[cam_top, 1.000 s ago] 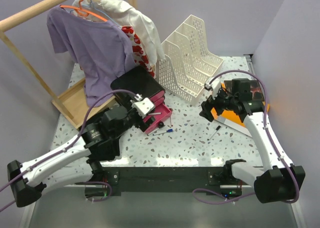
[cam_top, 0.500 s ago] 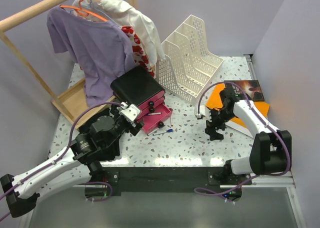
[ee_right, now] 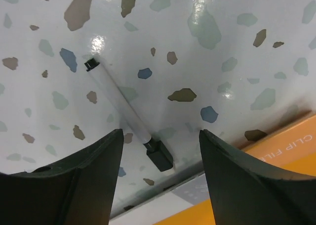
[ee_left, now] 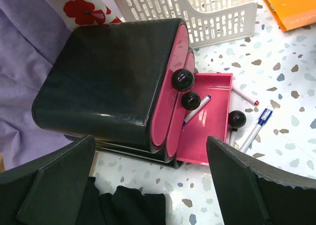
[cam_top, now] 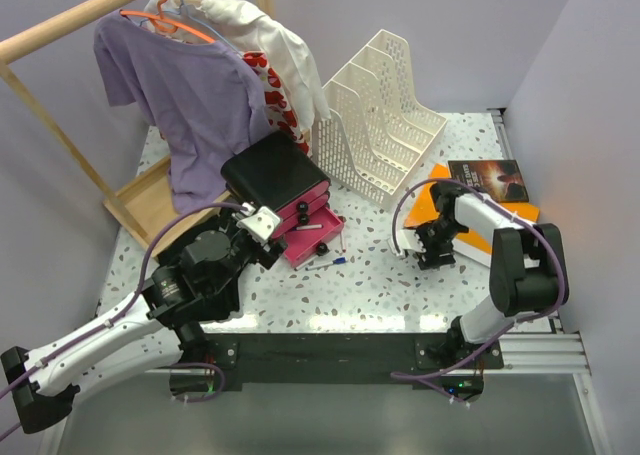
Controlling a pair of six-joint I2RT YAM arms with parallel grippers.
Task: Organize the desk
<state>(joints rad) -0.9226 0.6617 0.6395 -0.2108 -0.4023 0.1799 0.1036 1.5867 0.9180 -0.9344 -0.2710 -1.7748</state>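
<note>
The desk (cam_top: 380,275) is a white speckled top. On it lies a white pen (ee_right: 121,104) with a black cap (ee_right: 160,158). My right gripper (ee_right: 161,132) stands low over the pen, open, one finger on each side of the capped end and neither touching it; in the top view the right gripper (cam_top: 435,253) hides the pen. My left gripper (ee_left: 150,138) is wide open and holds nothing, hovering near the black and pink drawer box (ee_left: 108,81). Its bottom drawer (ee_left: 207,121) is pulled out with a pen (ee_left: 196,109) inside.
Three more pens (ee_left: 256,128) lie on the desk by the open drawer. A white file rack (cam_top: 385,115) stands behind it. An orange folder (cam_top: 480,220) and a dark book (cam_top: 490,180) lie at the right. A clothes rack with a purple shirt (cam_top: 190,95) fills the left.
My right gripper has swung from beside the orange folder down onto the pen on the desk. My left arm pulled back from the drawer box a second ago and has since stayed still.
</note>
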